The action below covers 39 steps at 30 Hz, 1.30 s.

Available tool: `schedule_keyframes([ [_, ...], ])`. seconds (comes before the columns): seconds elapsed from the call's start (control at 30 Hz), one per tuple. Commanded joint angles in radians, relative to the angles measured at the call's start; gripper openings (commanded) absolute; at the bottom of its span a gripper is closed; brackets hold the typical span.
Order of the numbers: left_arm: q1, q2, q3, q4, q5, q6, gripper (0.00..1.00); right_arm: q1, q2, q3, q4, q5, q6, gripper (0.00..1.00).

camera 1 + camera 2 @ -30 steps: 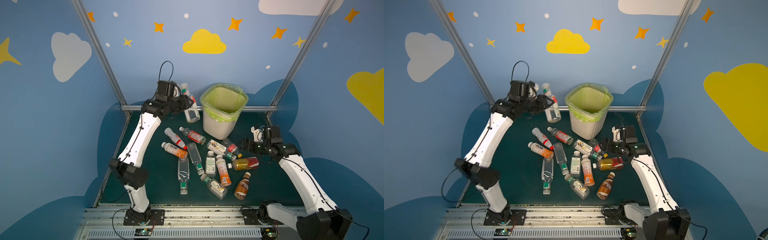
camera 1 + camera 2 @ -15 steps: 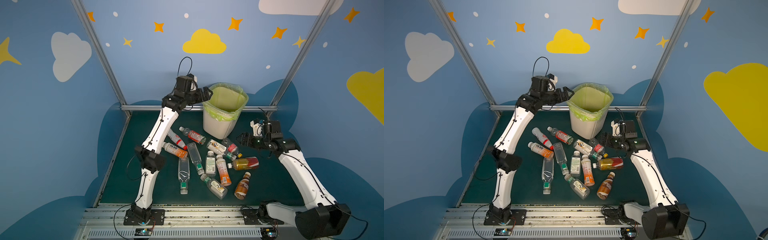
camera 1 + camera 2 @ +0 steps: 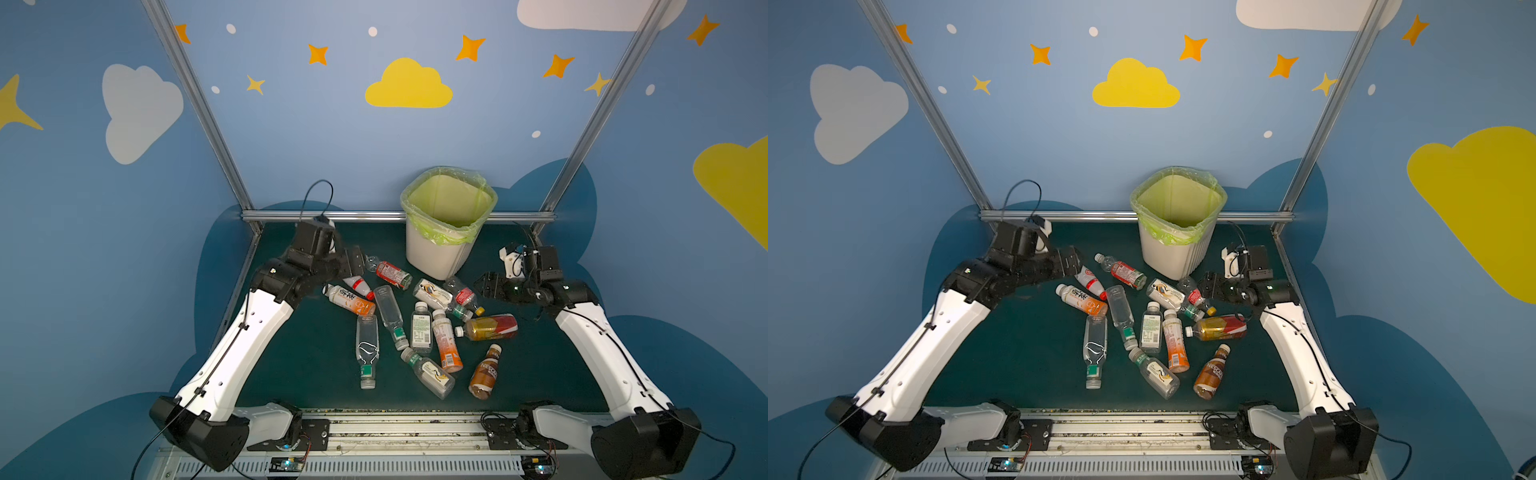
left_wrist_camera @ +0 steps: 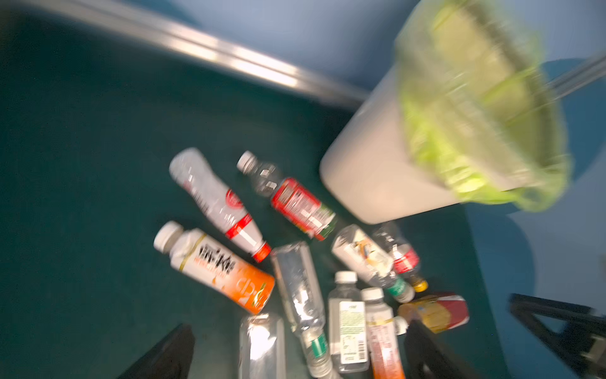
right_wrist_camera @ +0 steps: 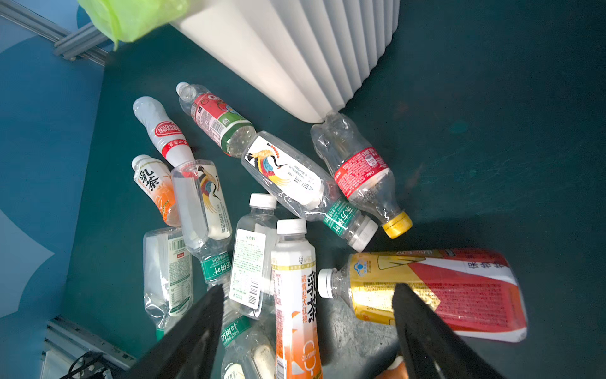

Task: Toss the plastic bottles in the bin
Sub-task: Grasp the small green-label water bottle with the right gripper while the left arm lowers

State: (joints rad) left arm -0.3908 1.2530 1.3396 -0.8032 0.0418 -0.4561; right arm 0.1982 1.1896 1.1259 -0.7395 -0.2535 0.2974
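both top views show the mouth of the bin (image 3: pixel 428 257), right wrist only its ribbed wall; left gripper (image 4: pixel 298 328) and right gripper (image 5: pixel 308 288) jaws wide, empty.

A robot test booth in a lab is shown. A dark green counter (image 3: pixel 307 374) is enclosed by blue walls (image 3: pixel 332 145) painted with clouds (image 3: pixel 408 85) and stars (image 3: pixel 318 54) and framed by aluminium posts (image 3: pixel 195 104). A left arm (image 3: pixel 249 332) and a right arm (image 3: pixel 602 345) are bolted to a metal rail (image 3: pixel 407 430), beside exposed circuit boards (image 3: pixel 286 464).
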Motion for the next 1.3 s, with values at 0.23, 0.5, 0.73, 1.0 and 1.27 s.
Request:
schedule_keyframes([
  [0.23,0.019,-0.243,-0.430,0.059,-0.045,-0.273,1.00,0.177,-0.064,-0.100,-0.116,-0.011,0.023,0.78],
  [0.5,0.020,-0.275,-0.524,0.058,-0.015,-0.352,1.00,0.412,-0.130,-0.174,-0.173,-0.027,0.050,0.74],
  [0.73,0.019,-0.386,-0.610,0.066,0.001,-0.444,1.00,0.593,-0.133,-0.204,-0.222,0.025,0.076,0.76],
  [1.0,0.016,-0.532,-0.703,0.007,-0.039,-0.510,1.00,0.761,-0.083,-0.235,-0.200,0.128,0.116,0.76],
  [1.27,-0.004,-0.588,-0.713,-0.064,-0.072,-0.532,1.00,0.808,0.028,-0.200,-0.189,0.186,0.055,0.77],
])
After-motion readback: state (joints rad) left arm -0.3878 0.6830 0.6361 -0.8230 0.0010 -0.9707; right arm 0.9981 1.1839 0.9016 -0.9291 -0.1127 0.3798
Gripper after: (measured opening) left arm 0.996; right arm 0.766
